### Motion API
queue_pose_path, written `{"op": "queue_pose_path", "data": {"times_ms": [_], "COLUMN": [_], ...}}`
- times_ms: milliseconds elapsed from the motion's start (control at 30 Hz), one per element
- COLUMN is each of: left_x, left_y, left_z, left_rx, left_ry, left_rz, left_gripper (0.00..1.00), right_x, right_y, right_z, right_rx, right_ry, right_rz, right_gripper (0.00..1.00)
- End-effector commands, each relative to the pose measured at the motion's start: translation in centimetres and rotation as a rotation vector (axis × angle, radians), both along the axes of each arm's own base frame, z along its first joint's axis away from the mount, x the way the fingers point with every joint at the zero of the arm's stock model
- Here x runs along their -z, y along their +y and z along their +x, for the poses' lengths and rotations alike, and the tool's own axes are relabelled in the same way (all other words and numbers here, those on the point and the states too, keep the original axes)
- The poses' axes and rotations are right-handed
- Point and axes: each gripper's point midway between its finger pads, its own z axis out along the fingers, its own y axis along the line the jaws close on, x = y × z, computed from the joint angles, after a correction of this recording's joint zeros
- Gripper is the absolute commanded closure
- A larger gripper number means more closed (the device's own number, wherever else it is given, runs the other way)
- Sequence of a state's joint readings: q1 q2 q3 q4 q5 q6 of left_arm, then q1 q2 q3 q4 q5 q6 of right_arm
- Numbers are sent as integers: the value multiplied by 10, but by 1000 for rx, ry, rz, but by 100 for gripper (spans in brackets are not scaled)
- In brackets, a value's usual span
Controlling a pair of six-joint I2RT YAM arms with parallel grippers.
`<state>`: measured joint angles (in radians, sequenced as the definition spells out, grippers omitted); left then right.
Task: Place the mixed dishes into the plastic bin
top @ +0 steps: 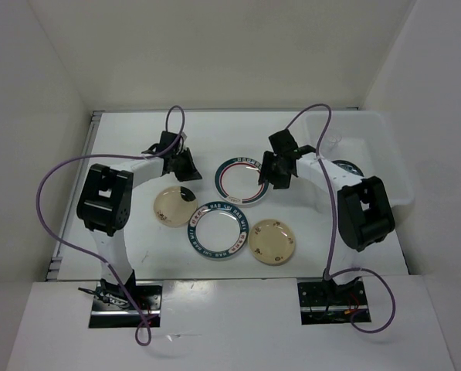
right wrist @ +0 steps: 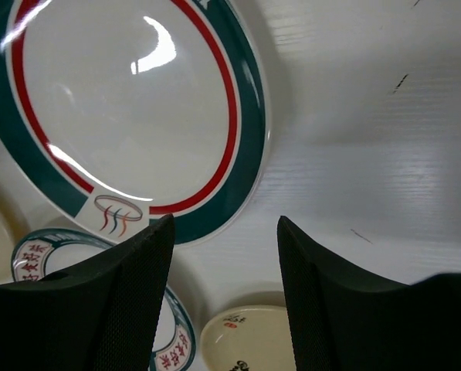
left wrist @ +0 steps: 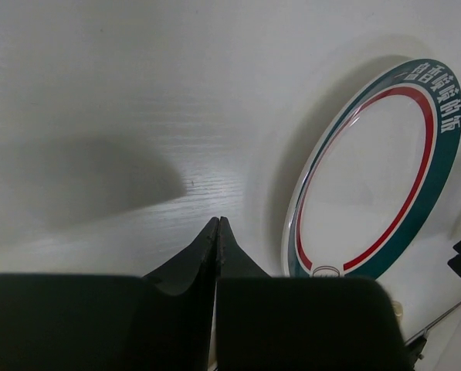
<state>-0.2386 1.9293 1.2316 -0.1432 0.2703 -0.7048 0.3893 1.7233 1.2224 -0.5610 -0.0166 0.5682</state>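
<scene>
Left pincer (top: pixel 190 171) has its two fingers pressed together with nothing between them. It hangs over the bare table (top: pixel 137 139), just to the left of the red-ringed plate (top: pixel 242 179), which I take as my landmark.

Near-left of this plate lies the left cream plate (top: pixel 174 205). Directly on the near side lies the lettered plate (top: pixel 219 229) with its teal rim, and it is very close to the landmark.

At the right edge of the red-ringed plate I see the right pincer (top: pixel 275 179). Its fingers stand wide apart and hold nothing, and the wrist view shows the teal rim just in front of them. Near-right of the landmark lies the right cream plate (top: pixel 272 240).

To the far right stands the plastic bin (top: pixel 384 147). A dark round dish is already inside it, I think the saucer (top: pixel 346 167), partly hidden by the arm. The clear cup is in the bin too, near its back edge.

All four plates lie flat on the table, outside the bin. I judge them to be stiff, light and glossy, so probably slippery, and they may chip if dropped. The middle gives no hold. I would take each one at the rim, one finger under the lip and one on top, and lift it slowly.
</scene>
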Motion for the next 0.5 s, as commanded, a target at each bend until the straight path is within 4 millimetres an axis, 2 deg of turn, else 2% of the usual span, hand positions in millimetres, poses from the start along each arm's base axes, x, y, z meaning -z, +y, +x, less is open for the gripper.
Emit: {"op": "queue_pose_path", "data": {"times_ms": [0, 300, 433, 467], "left_x": [-6, 7, 16, 13], "left_y": [-10, -24, -24, -25], "left_z": [17, 10, 9, 12], "left_rx": [-1, 24, 24, 24], "left_ry": [-42, -15, 4, -5], "left_rz": [-26, -26, -20, -23], "left_gripper": [100, 100, 100, 100], "right_x": [7, 45, 51, 51], "right_y": [-6, 3, 6, 6], "right_z": [13, 22, 27, 27], "right_rx": [41, 53, 70, 71], "right_ry": [-28, 20, 14, 14], "right_rz": [-43, -26, -13, -13], "right_gripper": [39, 39, 39, 40]}}
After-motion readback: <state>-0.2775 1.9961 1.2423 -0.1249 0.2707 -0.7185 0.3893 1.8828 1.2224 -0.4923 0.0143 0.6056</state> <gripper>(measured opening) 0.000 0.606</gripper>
